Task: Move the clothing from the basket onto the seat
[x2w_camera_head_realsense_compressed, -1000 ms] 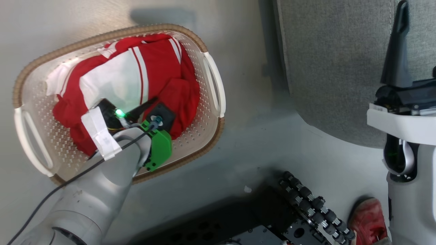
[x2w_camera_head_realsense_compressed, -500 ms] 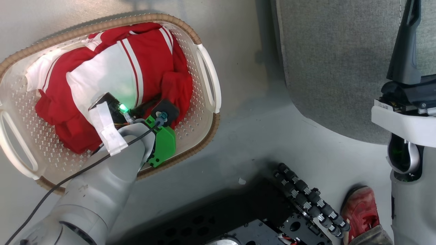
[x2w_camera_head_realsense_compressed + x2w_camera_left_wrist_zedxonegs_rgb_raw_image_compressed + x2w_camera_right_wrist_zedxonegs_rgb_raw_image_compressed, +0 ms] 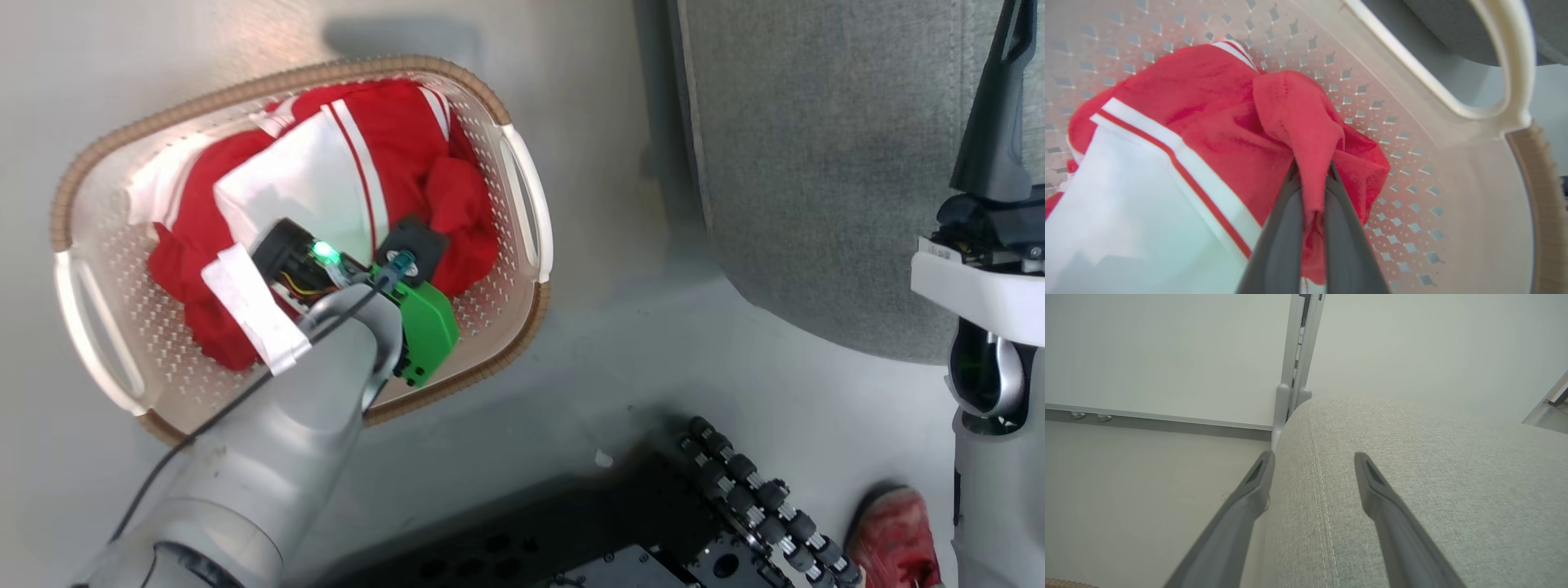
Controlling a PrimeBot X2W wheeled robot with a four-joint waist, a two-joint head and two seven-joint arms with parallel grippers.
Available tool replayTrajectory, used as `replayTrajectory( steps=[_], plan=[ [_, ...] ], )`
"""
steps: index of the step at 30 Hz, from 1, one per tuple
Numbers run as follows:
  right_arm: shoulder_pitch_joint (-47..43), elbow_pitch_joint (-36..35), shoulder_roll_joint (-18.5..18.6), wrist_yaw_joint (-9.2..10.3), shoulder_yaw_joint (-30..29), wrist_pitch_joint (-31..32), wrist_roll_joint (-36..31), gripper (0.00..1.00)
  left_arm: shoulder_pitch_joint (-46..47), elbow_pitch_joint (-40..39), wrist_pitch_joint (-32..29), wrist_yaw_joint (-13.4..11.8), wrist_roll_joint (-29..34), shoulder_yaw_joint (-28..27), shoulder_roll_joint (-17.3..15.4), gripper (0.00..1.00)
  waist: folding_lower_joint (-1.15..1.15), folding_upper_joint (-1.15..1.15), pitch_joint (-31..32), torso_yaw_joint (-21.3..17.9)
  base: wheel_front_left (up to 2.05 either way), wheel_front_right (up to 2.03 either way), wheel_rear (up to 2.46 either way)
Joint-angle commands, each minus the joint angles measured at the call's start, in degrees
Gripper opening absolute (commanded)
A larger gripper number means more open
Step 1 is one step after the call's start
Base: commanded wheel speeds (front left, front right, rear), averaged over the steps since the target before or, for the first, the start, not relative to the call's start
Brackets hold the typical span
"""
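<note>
Inside the basket (image 3: 1453, 204), the left gripper (image 3: 1312, 173) pinches a thin fold of clothing (image 3: 1200, 118) (right gripper (image 3: 1314, 455) gapes, empty); hauled toward the seat (image 3: 816, 163) at three o'clock, it may slip.

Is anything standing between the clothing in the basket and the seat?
Only the basket's own wall and white handle, on the side facing the seat; the left gripper, holding the clothing, probably must lift over them.

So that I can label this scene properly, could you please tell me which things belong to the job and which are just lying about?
Job: clothing, basket, seat, left gripper shut on a red fold, open right gripper.
Lying about: a person's red shoe, grey upright post.
</note>
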State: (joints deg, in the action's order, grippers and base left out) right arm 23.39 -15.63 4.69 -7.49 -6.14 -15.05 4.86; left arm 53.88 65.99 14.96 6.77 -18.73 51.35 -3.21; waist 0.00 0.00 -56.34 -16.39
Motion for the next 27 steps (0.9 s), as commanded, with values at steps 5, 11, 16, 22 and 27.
replayTrajectory(
  steps=[5,11,16,22,27],
  plan=[
    [-3.14,2.37,0.82,-0.01,0.67,-0.17,-1.04,1.0,-7.06,-7.03,0.3,-0.73,-0.98,-2.57,0.03,0.0,0.0,0.0,11.38,4.21,0.0,0.0,0.0],
    [-6.77,4.39,1.57,-0.01,1.23,-0.17,-1.58,1.0,-14.27,-12.09,0.3,-1.58,-0.52,-4.98,0.09,0.0,0.0,0.0,21.34,6.29,0.0,0.0,0.0],
    [-10.65,5.55,1.99,-0.01,1.18,-0.17,-2.03,1.0,-19.45,-16.98,0.31,-2.38,-0.52,-7.96,0.2,0.0,0.0,0.0,28.94,8.27,0.0,0.0,0.0],
    [-14.94,7.03,2.13,-0.01,1.93,-0.16,-2.0,1.0,-24.27,-23.19,0.32,-2.97,0.39,-11.63,0.24,0.0,0.0,0.0,36.43,10.26,0.0,0.0,0.0],
    [-18.68,7.79,2.01,-0.01,2.02,-0.16,-1.89,1.0,-27.84,-27.61,0.31,-2.89,1.05,-14.56,0.24,0.0,0.0,0.0,41.81,11.4,0.0,0.0,0.0]
  ],
)
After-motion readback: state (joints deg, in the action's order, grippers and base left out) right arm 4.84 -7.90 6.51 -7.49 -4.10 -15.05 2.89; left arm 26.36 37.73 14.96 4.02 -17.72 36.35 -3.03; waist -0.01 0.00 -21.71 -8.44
